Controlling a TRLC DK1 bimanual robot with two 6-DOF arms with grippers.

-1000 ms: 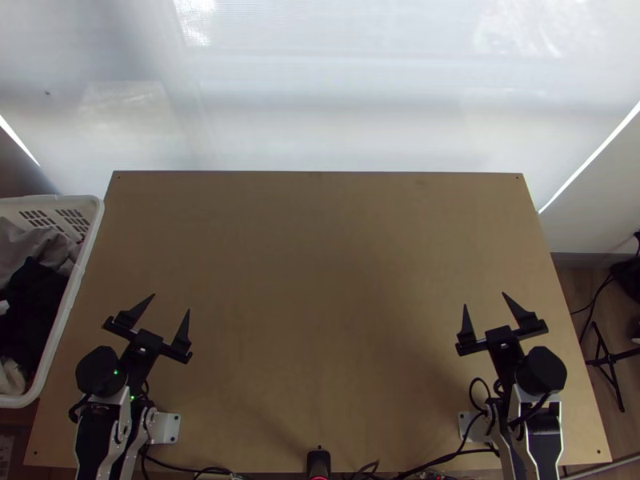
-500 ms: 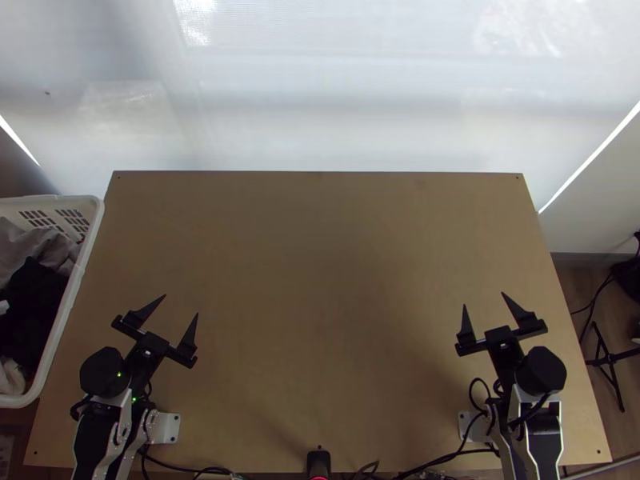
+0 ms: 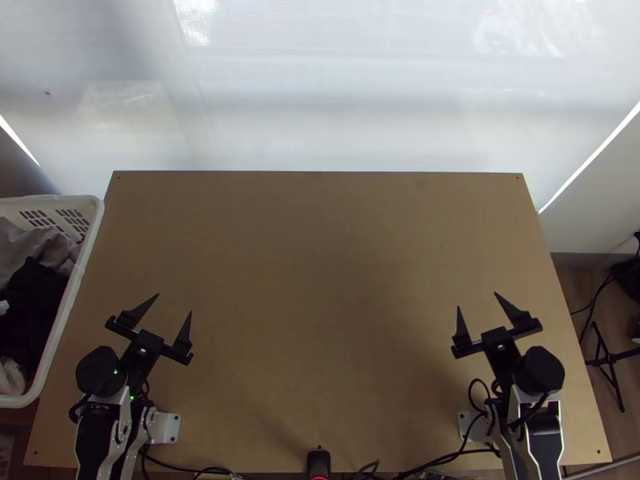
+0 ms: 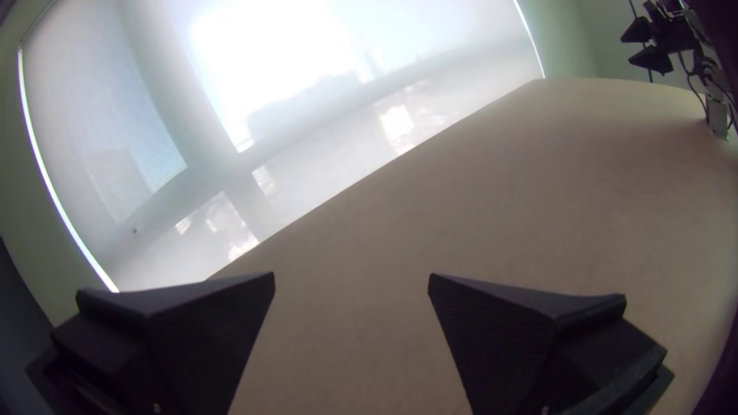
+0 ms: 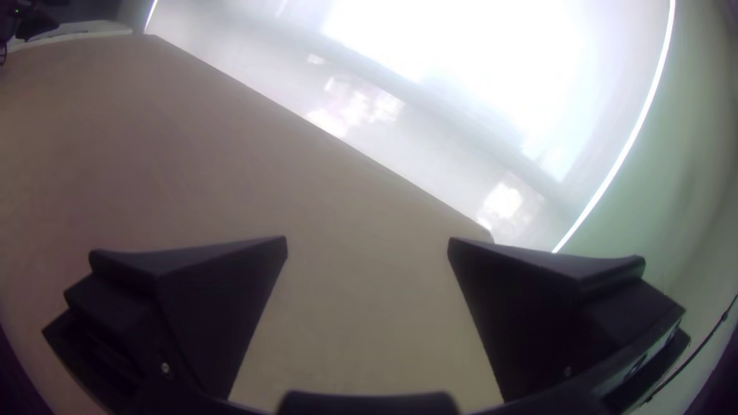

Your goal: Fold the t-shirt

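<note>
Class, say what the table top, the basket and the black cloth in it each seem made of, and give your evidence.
Table top: probably wood or fibreboard, matt; even tan surface, crisp edges.

Basket: likely moulded plastic, smooth; white, rounded rim, slotted wall.

Black cloth: soft fabric, dull; it lies bunched without shine. Its fibre can't be told.

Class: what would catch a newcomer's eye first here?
Probably the broad light-brown wooden table in the top view's middle. Then the open black left claw and right claw near its lower corners. Beside the table's left edge, a white plastic basket holds grey cloth and black cloth.
</note>
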